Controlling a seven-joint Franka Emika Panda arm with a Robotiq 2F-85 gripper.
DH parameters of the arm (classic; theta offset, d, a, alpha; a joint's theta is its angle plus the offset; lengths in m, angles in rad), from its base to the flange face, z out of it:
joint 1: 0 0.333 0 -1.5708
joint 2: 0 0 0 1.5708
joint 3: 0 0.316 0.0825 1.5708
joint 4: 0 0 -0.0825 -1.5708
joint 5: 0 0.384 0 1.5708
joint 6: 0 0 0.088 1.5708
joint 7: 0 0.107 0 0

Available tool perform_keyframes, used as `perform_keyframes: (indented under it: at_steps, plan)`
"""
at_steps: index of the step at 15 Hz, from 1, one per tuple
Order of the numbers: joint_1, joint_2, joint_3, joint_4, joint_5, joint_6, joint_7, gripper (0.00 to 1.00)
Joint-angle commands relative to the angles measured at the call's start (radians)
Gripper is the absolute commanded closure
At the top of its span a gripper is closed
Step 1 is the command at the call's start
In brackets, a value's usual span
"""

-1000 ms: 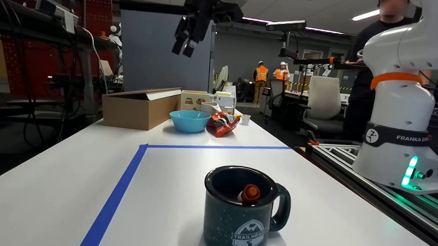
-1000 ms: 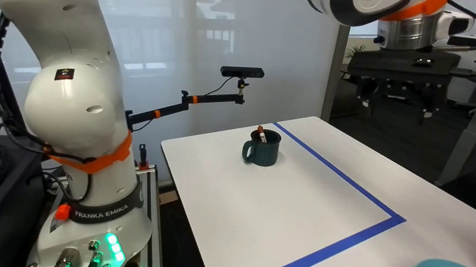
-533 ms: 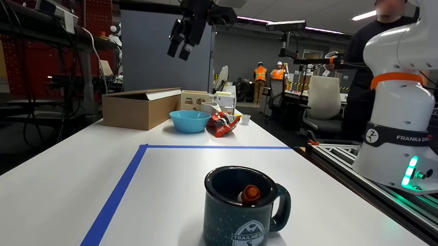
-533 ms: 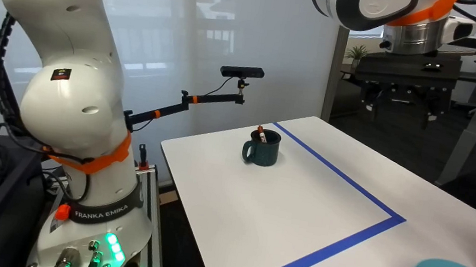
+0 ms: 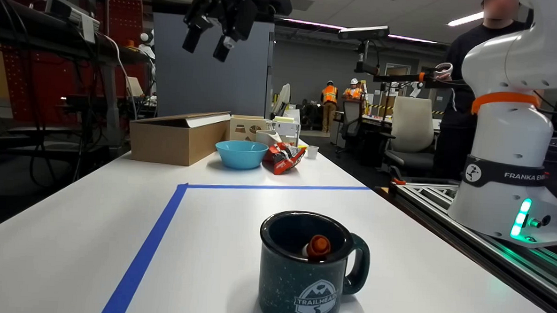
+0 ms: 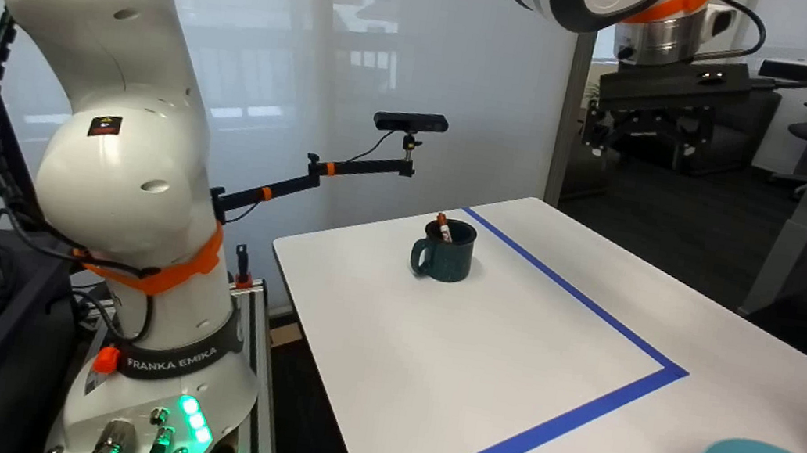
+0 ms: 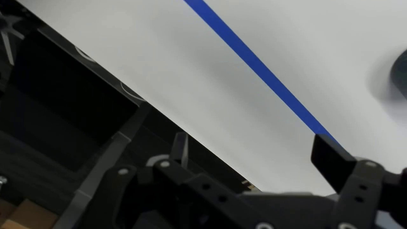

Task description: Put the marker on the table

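Observation:
The marker (image 5: 319,246), with an orange-brown cap end, stands tilted inside a dark green speckled mug (image 5: 301,291). In an exterior view the marker (image 6: 444,227) leans out above the rim of the mug (image 6: 450,263). The mug is upright on the white table (image 6: 462,369). My gripper (image 5: 206,50) is high in the air, well apart from the mug and past the blue tape. In the wrist view my gripper (image 7: 249,143) has its fingers wide apart with nothing between them. The mug's edge (image 7: 401,73) shows at the right; the marker is out of that view.
Blue tape (image 6: 566,415) marks lines on the table. A light blue bowl (image 5: 241,155), a red snack bag (image 5: 285,157) and a cardboard box (image 5: 166,140) stand at one end. A camera on an arm (image 6: 410,123) rises behind the table. A person (image 5: 485,57) stands behind the robot base.
My gripper has swung to the left and up in both exterior views and has turned, so its two fingers show further apart. The mug and marker have not moved.

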Motion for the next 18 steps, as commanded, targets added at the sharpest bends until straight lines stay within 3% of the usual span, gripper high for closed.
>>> perform_keyframes:
  at_steps: [1, 5, 8, 11, 13, 14, 18]
  plan:
    - [0.033, 0.013, 0.039, 0.034, 0.161, -0.017, -0.209, 0.00]
    - [0.064, 0.031, 0.080, 0.044, 0.365, -0.069, -0.442, 0.00]
    - [0.055, 0.038, 0.094, 0.049, 0.471, -0.212, -0.570, 0.00]
    - [0.036, 0.044, 0.094, 0.059, 0.501, -0.392, -0.661, 0.00]
    - [0.021, 0.054, 0.091, 0.075, 0.463, -0.532, -0.677, 0.00]
    - [0.025, 0.042, 0.105, 0.046, 0.465, -0.432, -0.636, 0.00]
    - [0.018, 0.046, 0.106, 0.046, 0.465, -0.448, -0.640, 0.00]
